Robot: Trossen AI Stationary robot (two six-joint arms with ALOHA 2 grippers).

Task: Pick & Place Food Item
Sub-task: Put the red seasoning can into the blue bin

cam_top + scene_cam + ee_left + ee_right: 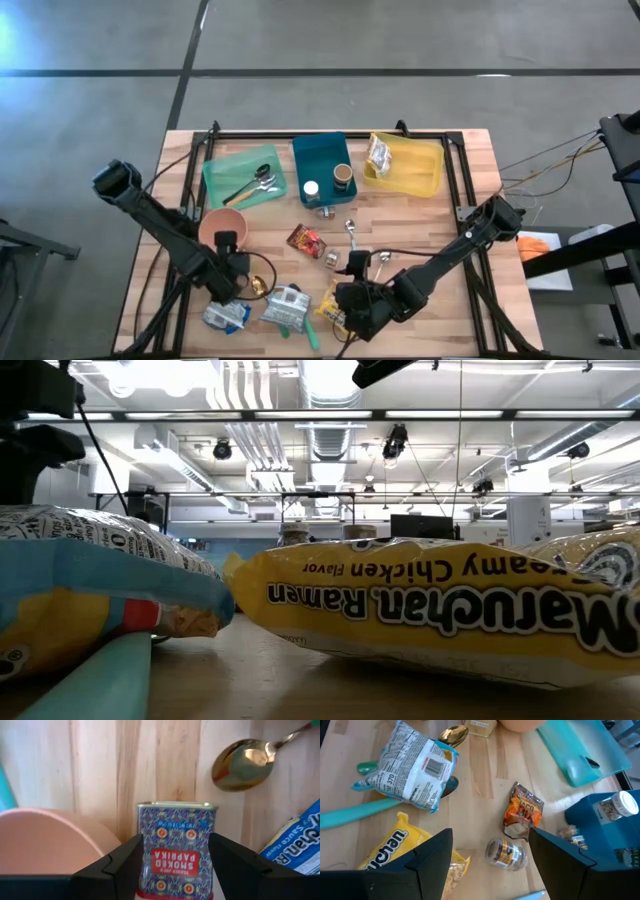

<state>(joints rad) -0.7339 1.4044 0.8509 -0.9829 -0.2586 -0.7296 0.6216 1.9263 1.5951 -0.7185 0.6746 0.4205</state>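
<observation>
A smoked paprika tin (175, 820), blue patterned with a red label, sits between the fingers of my left gripper (176, 840), which is part open and points steeply down beside the pink bowl (222, 222). In the high view the left gripper (230, 262) hides the tin. My right gripper (490, 834) hangs open over the table's near middle (350, 300). Its fingers stand above a yellow ramen packet (395, 847) and a small jar (506, 854), touching nothing. My left gripper is open over the tin, one finger towards each of its two long narrow sides (142, 827). The fingers come from above, pointing steeply down, and lie along the tin's length with its metal-rimmed end (175, 805) beyond their tips. The tin rests on the table.
Nearby lie a gold spoon (245, 765), a blue ramen packet (225, 315), a white snack bag (412, 767), a red snack packet (522, 812) and a teal spatula (305, 330). A green tray (243, 178), a blue bin (322, 168) and a yellow bin (405, 165) stand along the far side.
</observation>
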